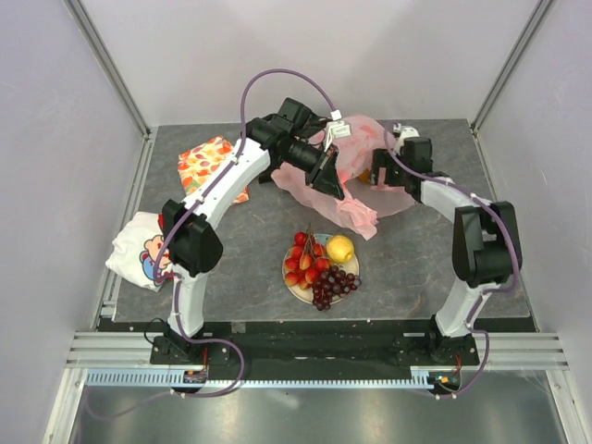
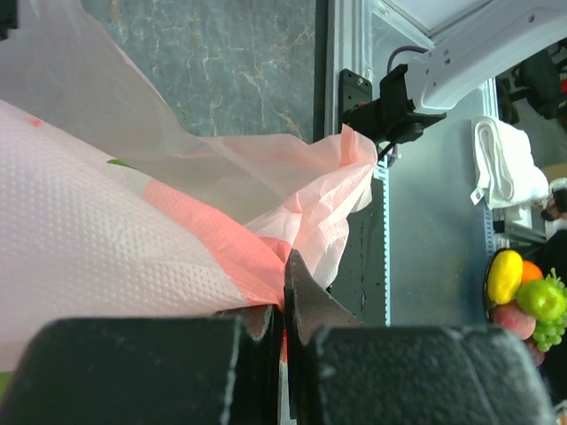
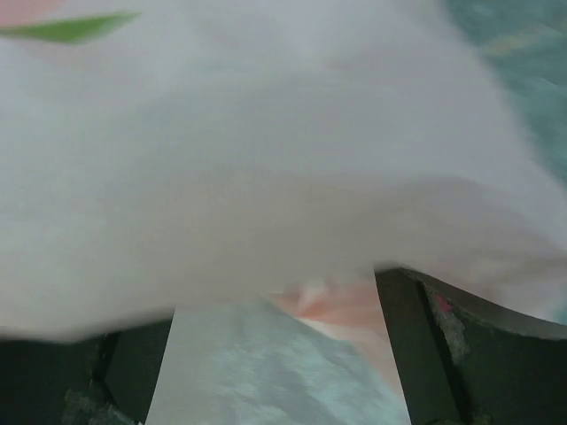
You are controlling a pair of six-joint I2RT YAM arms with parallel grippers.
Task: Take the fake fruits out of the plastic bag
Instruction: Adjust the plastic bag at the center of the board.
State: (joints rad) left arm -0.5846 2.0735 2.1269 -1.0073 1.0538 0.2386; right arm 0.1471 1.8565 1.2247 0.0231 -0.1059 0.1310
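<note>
**Entry: pink bag pinched, fruits on plate**

Thin translucent pink plastic bag (image 1: pixel 356 208) lay at the far side of the grey counter (image 1: pixel 416 268), clamped by the closed left end effector (image 2: pixel 283 310). Right end effector (image 3: pixel 275 341) stood wide open, film draped over it. Glossy red fruit cluster (image 1: pixel 303 259), yellow lemon-like fruit (image 1: pixel 339 248) and dark purple grape bunch (image 1: pixel 335 285) sat on the round plate (image 1: pixel 294 290). Risks: film tearing or slipping from the pinch; open jaws snagging film.

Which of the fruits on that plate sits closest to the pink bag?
The small yellow lemon-like fruit, the only yellow one; the glossy red fruit cluster and dark purple grape bunch lie farther from the pink plastic bag.
</note>
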